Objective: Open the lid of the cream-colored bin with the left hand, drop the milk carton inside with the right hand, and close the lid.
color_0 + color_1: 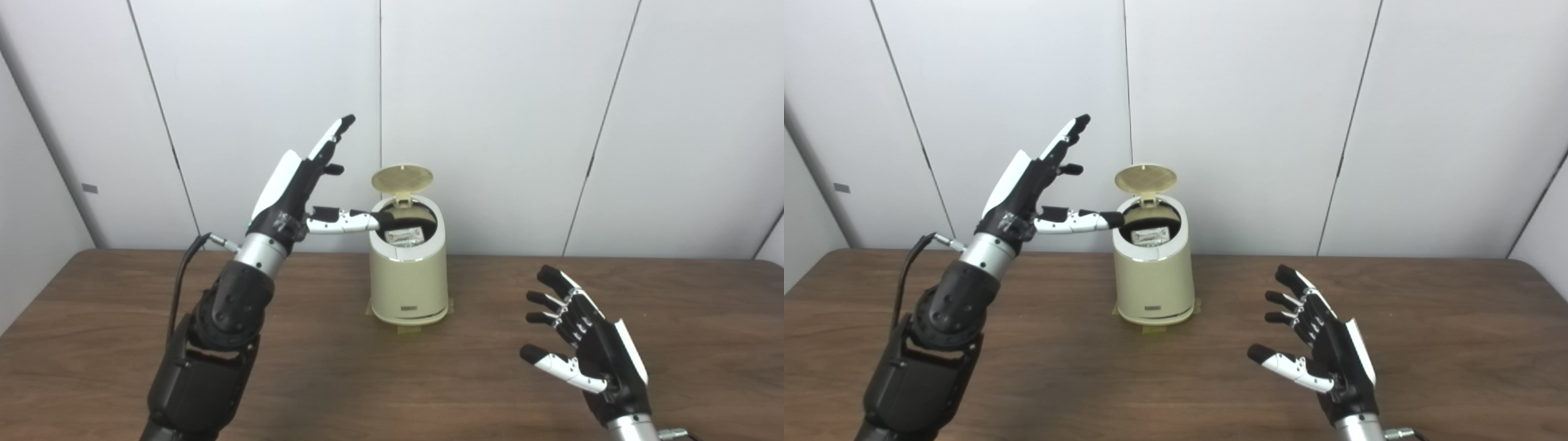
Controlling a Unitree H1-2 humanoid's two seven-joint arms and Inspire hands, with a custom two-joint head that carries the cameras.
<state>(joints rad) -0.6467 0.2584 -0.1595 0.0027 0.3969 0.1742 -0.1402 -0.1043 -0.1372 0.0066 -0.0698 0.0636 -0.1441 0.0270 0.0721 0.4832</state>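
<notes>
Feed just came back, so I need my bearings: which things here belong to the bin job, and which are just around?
Job things:
cream-colored bin
its lid, standing open
milk carton, inside the bin
left hand, open, thumb at the rim
right hand, open, holding nothing

Just around:
table
wall panels

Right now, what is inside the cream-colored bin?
With its round lid standing open, the cream-colored bin shows a pale, white-grey carton-like item lying inside, near the top. The bin's wall hides everything below it, so the item's lower part and the bottom cannot be seen.

bin [408,278] front label, too small to read
</notes>
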